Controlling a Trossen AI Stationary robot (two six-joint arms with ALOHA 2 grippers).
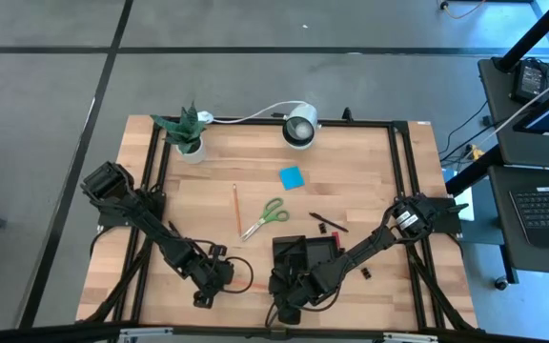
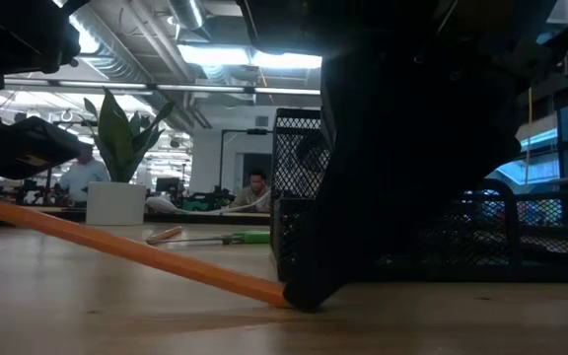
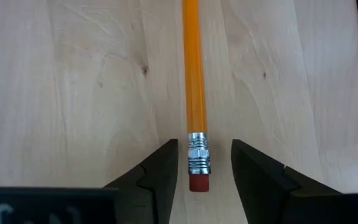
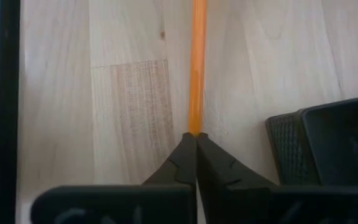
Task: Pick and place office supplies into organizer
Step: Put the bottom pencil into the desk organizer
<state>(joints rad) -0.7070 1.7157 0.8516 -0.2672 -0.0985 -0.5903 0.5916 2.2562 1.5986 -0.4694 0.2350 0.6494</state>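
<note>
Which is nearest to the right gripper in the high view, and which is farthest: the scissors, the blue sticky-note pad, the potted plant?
From the right gripper, at the near edge:
1. Scissors, mid-table.
2. Blue sticky-note pad, farther back.
3. Potted plant, far left corner.

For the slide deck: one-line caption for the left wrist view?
Left gripper, fingers open, straddles the eraser end of an orange pencil held at its other end by the right gripper.

left gripper: low at front edge, fingers parted | right gripper: low at front edge, fingers pressed together
</note>
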